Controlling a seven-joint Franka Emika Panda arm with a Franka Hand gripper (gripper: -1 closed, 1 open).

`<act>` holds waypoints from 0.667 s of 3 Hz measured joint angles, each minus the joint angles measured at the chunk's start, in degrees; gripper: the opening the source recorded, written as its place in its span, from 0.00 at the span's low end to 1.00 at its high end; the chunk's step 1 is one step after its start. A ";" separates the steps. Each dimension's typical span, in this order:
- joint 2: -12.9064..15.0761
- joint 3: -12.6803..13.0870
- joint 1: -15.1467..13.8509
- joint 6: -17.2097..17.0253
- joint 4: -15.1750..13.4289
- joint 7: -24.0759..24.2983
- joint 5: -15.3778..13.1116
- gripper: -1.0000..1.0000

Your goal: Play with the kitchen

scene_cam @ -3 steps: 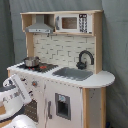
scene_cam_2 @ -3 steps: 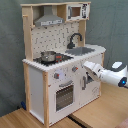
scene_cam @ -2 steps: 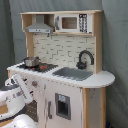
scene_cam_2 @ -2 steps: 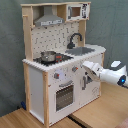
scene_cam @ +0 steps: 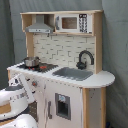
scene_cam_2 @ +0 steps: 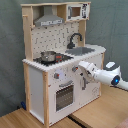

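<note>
— One arm only is working here, and its white gripper (scene_cam_2: 76,69) is pressing closer to the cabinet front than it was a second ago, now just under the counter edge beside the oven knobs.

— Is it holding anything?

— It is released, though the tip is merging with the white panel in both exterior views.

— And where is the tall white and light-wood toy kitchen (scene_cam_2: 59,55)?

— Standing upright on the wooden surface (scene_cam_2: 100,112) against a grey curtain (scene_cam_2: 12,50). Its windowed oven door (scene_cam_2: 65,93) is looking shut, so I judge the play is only beginning, perhaps reaching for a knob or handle.

— Farther back?

— A small metal pot (scene_cam: 31,61) is sitting on the stovetop, then the grey sink (scene_cam: 73,73) with its black faucet (scene_cam: 85,58), and the microwave (scene_cam: 72,22) up top.
</note>
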 joint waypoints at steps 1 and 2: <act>-1.15 1.55 -2.30 0.05 2.02 0.00 4.45 1.00; -1.27 2.92 -5.09 0.11 3.28 0.03 9.60 1.00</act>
